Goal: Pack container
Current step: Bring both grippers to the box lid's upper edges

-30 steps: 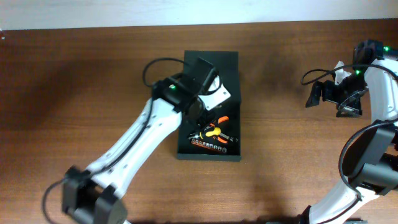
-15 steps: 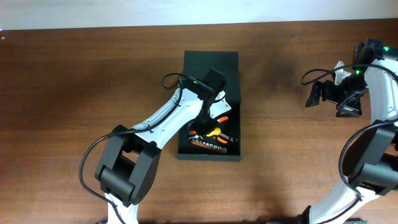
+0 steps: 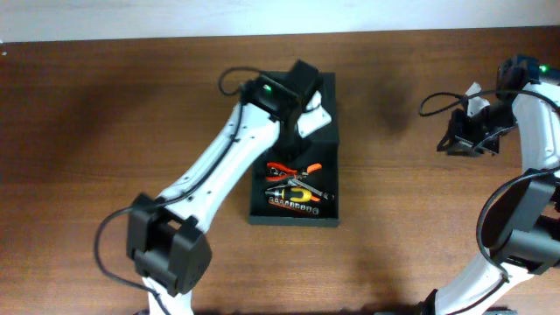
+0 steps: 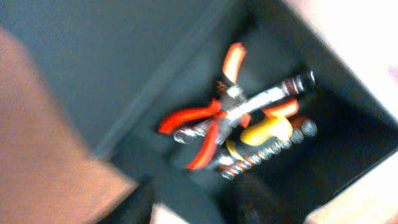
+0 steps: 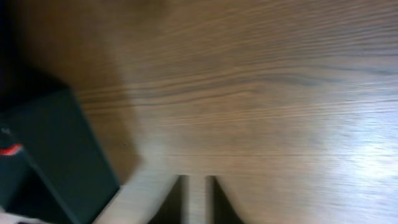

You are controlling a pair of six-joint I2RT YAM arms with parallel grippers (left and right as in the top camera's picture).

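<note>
The container [image 3: 293, 217] is a dark green-black box lying open mid-table, its flat lid [image 3: 325, 86] at the far end. Inside lie orange-handled pliers [image 3: 293, 168], a yellow-handled tool [image 3: 299, 185] and a row of metal sockets [image 3: 293, 207]. My left gripper [image 3: 302, 122] hovers over the far part of the box, open and holding nothing. Its wrist view is blurred and shows the pliers [image 4: 205, 124], the yellow tool [image 4: 264, 127], the sockets [image 4: 267, 152] and the left gripper [image 4: 196, 202]. My right gripper [image 3: 457, 136] is shut on nothing over bare table at the right.
The table [image 3: 105, 131] is brown wood. In the right wrist view, a corner of the container [image 5: 50, 149] sits at the left, well away from the right gripper [image 5: 197, 182], with only wood under it. The left arm's links cross the box's left side.
My left gripper has opened and pulled back from the tools toward the lid end of the box. My right gripper has gone from wide open to shut.
</note>
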